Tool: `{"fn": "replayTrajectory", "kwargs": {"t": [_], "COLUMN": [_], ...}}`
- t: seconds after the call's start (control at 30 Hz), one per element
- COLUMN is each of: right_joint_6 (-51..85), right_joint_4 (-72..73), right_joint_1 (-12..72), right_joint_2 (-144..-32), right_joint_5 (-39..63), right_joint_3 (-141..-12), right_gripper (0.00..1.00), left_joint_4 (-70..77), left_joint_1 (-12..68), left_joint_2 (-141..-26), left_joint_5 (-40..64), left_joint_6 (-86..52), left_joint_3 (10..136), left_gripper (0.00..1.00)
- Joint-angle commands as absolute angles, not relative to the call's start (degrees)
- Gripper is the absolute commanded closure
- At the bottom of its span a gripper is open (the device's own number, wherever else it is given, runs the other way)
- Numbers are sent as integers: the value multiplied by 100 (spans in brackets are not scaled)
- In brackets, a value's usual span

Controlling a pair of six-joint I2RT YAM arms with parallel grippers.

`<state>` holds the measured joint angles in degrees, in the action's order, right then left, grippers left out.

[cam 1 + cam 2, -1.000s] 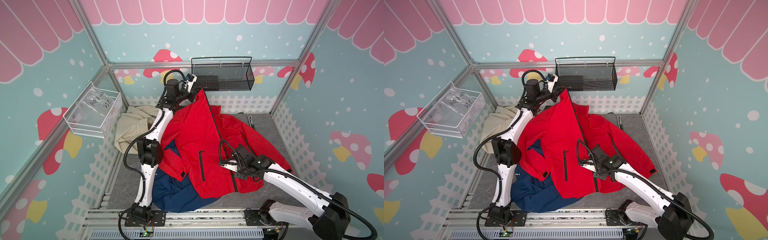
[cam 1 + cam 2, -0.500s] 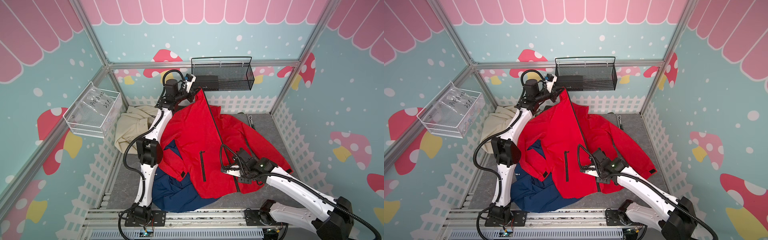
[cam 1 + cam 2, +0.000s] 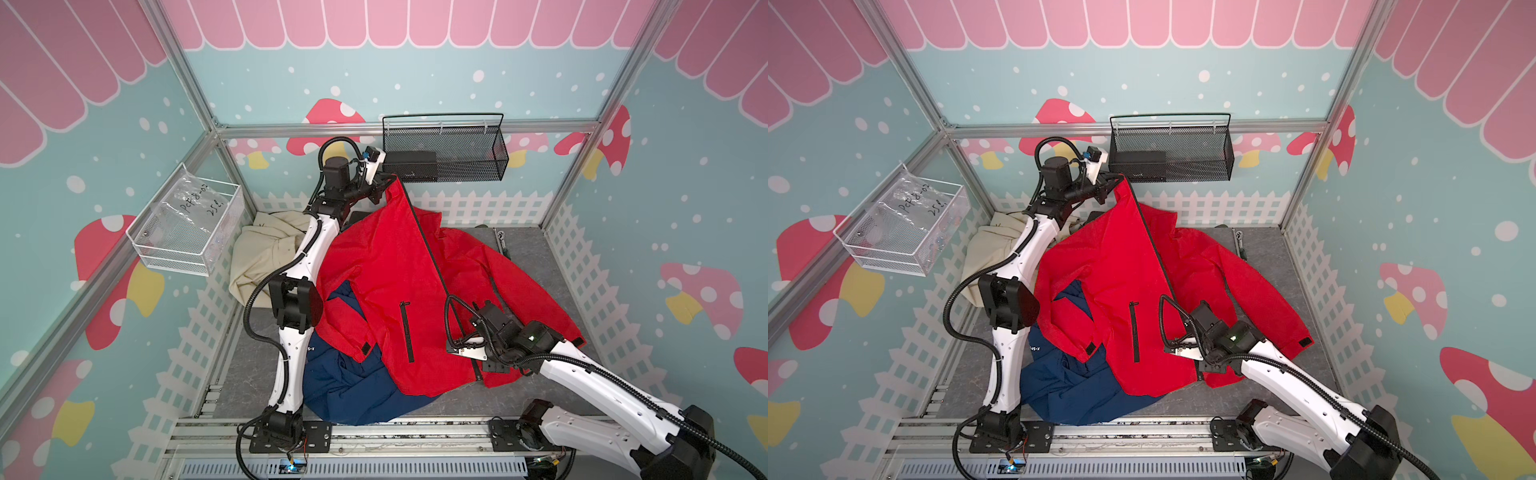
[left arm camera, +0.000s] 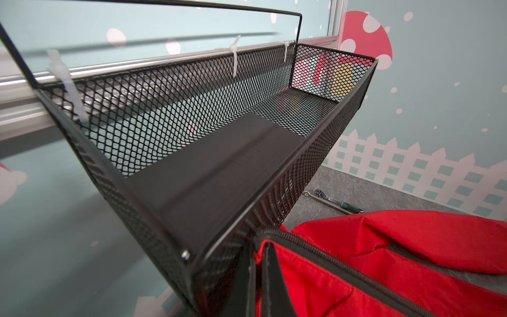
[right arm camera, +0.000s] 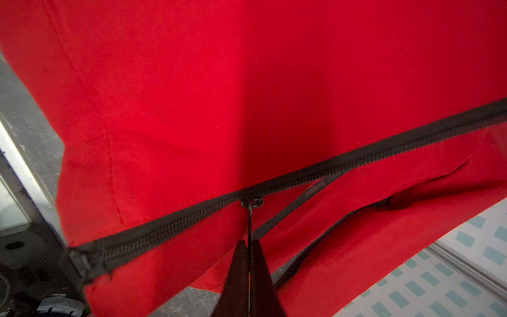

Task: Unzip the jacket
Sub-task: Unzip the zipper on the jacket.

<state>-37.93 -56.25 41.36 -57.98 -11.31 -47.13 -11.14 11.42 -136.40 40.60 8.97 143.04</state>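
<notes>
The red jacket (image 3: 386,270) (image 3: 1113,266) is stretched from the back wall down to the grey floor, with its black zipper (image 3: 428,253) taut along it. My left gripper (image 3: 386,183) (image 4: 259,244) is shut on the top of the collar edge beside the zipper tape, held high. My right gripper (image 3: 482,365) (image 5: 249,243) is shut on the thin zipper pull (image 5: 249,219) hanging from the slider (image 5: 251,202). The slider sits low, near the hem. The teeth are parted on the collar side of it and closed on the short stretch toward the hem.
A black mesh basket (image 3: 469,153) (image 4: 192,109) hangs on the back rail right beside my left gripper. A white wire basket (image 3: 187,228) is on the left wall. A beige garment (image 3: 266,249) and a navy garment (image 3: 353,386) lie by the left arm. A ratchet wrench (image 3: 500,241) lies at the back right.
My right gripper has slid toward the front of the cell along the zipper, taking the slider closer to the hem. The left gripper has stayed up at the collar.
</notes>
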Motion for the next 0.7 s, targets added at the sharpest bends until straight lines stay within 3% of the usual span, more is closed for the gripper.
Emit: {"fn": "replayTrajectory", "kwargs": {"t": [0.0,0.67], "right_joint_6": [-3997,-4674], "right_joint_4": [-6251,-6591], "right_joint_1": [4181,4263], "right_joint_2": [-5672,-4948], "right_joint_5": [-992,-610], "right_joint_3": [-4664,-4403], "right_gripper": [100,100], "left_joint_4": [-368,-521], "left_joint_1": [213,-41], "left_joint_2": [-13811,-13960], "left_joint_5": [1879,1699], "left_joint_6": [791,898], "left_joint_3": [14577,14780], "left_gripper": [100,100]}}
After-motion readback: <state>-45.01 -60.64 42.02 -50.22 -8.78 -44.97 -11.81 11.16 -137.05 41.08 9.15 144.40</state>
